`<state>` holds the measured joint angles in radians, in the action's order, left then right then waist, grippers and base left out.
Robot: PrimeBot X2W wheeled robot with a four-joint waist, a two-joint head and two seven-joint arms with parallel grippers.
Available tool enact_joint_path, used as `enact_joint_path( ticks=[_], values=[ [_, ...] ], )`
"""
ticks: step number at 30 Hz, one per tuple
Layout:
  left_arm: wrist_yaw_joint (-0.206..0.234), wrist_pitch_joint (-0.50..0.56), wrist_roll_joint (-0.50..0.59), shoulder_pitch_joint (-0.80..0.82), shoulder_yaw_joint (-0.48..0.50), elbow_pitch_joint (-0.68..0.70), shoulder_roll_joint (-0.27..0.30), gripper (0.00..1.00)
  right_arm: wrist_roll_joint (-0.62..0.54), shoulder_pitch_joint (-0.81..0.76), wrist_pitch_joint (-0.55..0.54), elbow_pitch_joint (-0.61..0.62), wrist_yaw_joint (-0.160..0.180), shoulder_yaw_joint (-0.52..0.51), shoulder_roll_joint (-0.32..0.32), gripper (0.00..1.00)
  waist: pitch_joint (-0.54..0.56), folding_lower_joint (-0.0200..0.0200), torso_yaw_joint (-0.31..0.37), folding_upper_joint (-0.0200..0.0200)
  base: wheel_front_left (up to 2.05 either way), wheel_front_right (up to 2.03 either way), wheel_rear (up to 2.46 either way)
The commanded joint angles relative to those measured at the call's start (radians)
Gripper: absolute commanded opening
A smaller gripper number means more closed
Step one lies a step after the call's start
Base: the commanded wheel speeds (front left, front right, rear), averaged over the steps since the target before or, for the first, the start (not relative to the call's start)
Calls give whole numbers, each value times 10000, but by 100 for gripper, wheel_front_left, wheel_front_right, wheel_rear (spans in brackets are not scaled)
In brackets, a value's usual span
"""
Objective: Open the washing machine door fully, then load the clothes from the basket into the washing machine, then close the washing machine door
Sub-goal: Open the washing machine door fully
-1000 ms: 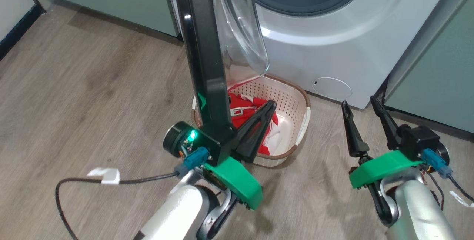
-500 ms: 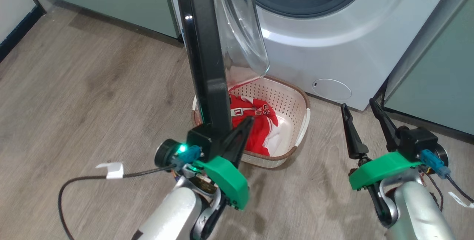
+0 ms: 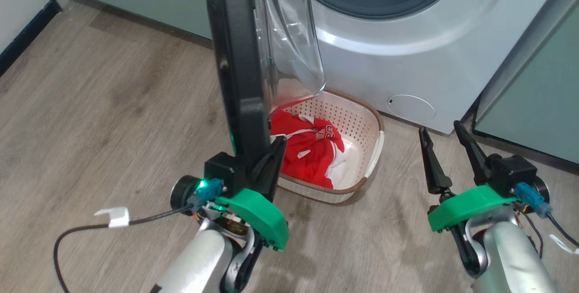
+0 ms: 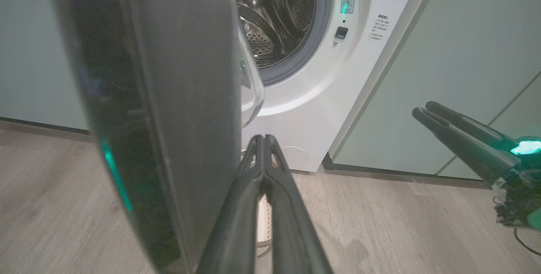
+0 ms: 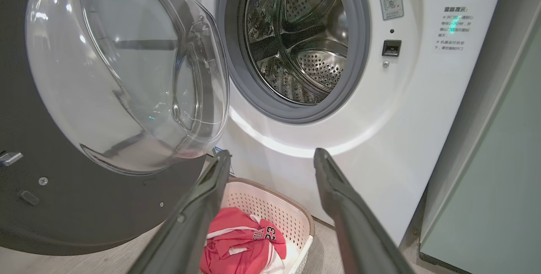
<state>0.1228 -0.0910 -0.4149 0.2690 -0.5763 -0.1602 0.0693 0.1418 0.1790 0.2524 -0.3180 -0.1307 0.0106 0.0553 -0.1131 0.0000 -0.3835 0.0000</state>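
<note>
The washing machine (image 3: 407, 58) stands ahead with its steel drum (image 5: 304, 41) exposed. The washing machine door (image 3: 235, 58) hangs open on the left, edge-on in the head view, its clear bowl (image 5: 127, 67) facing the machine. Below it on the floor sits the basket (image 3: 375, 123) with the red clothes (image 3: 307, 148) inside. My left gripper (image 3: 279, 140) is shut and empty. It lies close against the inner side of the door's lower edge (image 4: 169, 96), at the basket's near-left corner. My right gripper (image 3: 438, 128) stands open and empty to the right of the basket, pointing at the machine (image 5: 272, 154).
Pale green cabinets (image 3: 533, 94) flank the machine on both sides. A small round white flap (image 3: 410, 107) sits low on the machine front. A black cable with a white tag (image 3: 113, 216) trails on the wooden floor at my lower left.
My left gripper has drawn back toward me from above the clothes to the basket's near-left corner. The door has swung a little further left. The right arm has stayed still.
</note>
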Motion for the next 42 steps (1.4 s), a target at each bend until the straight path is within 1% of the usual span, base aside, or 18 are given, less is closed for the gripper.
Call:
enact_joint_path(
  ticks=[1, 5, 10, 16, 17, 22, 28, 34, 37, 40, 42],
  values=[
    [154, -118, -66, 211, 587, 337, 181, 0, 28, 396, 93, 263, 0, 211, -51, 100, -31, 0, -43, 0, 0, 0, 0],
    [374, -258, -167, 96, 889, 342, 293, 0, 8, 466, 93, 234, 0, 200, -51, 100, -95, 0, -122, 0, 0, 0, 0],
    [696, -540, -421, -78, 1513, 356, 484, 0, -1, 542, 93, 238, 0, 164, -51, 100, -199, 0, -211, 0, 0, 0, 0],
    [982, -803, -650, -207, 2242, 300, 871, 0, -19, 639, 93, 234, 0, 162, -51, 100, -366, 0, -278, 0, 0, 0, 0],
    [1072, -904, -719, -215, 2495, 268, 997, 0, -37, 687, 93, 240, 0, 161, -51, 100, -435, 0, -292, 0, 0, 0, 0],
    [1195, -1235, -935, -91, 3233, 33, 1313, 0, -110, 820, 93, 240, 0, 161, -51, 100, -638, 0, -294, 0, 0, 0, 0],
    [1039, -1578, -1178, 235, 4047, -479, 1526, 0, -263, 1023, 93, 293, 0, 157, -51, 100, -1012, 0, -210, 0, 0, 0, 0],
    [683, -1693, -1410, 733, 4986, -1162, 1637, 0, -419, 1267, 91, 294, 0, 146, -51, 100, -1507, 0, -91, 0, 0, 0, 0],
    [570, -1701, -1396, 923, 5440, -1248, 1627, 0, -473, 1347, 90, 306, 0, 134, -51, 100, -1675, 0, -55, 0, 0, 0, 0],
    [354, -1704, -1240, 1122, 6147, -1300, 1552, 0, -542, 1442, 87, 352, 0, 126, -51, 100, -1897, 0, -17, 0, 0, 0, 0],
    [116, -1705, -1137, 1271, 6551, -1418, 1507, 0, -581, 1492, 78, 391, 0, 110, -51, 100, -2030, 0, -8, 0, 0, 0, 0]
  ],
)
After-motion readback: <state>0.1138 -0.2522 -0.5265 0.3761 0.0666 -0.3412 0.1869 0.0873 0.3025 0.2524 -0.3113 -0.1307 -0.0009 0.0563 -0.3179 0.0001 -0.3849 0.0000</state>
